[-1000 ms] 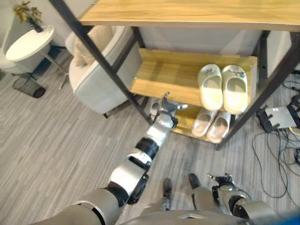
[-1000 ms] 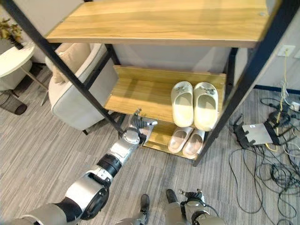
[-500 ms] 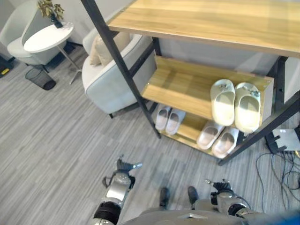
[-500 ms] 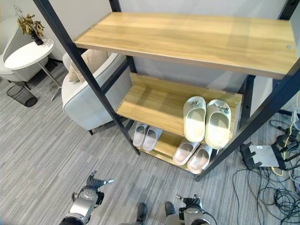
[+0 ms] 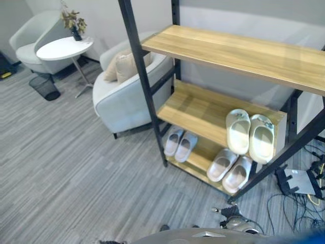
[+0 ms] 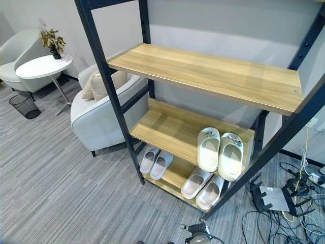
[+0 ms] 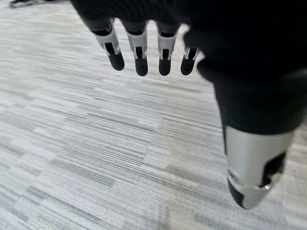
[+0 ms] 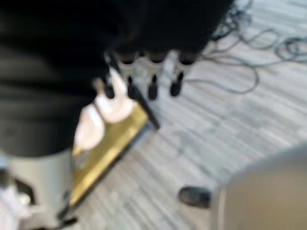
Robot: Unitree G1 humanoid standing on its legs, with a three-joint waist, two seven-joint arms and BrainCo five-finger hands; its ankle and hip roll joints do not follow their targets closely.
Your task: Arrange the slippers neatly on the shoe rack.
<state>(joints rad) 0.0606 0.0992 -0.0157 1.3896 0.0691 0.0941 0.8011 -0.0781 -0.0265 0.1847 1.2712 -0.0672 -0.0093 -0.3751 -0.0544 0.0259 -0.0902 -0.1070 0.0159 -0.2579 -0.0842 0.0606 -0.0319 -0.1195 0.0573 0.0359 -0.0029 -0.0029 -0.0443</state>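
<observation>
wooden shoe rack (image 5: 203,109), three smooth rounded slipper pairs (image 5: 250,136)

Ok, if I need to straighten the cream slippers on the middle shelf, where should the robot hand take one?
Probably at the heel end. The cream slippers lie side by side on the middle shelf, heels toward the open front edge and toes toward the wall. Come straight in from the front and pinch the heel rim of one. The black post at their right crowds a sideways approach.
</observation>
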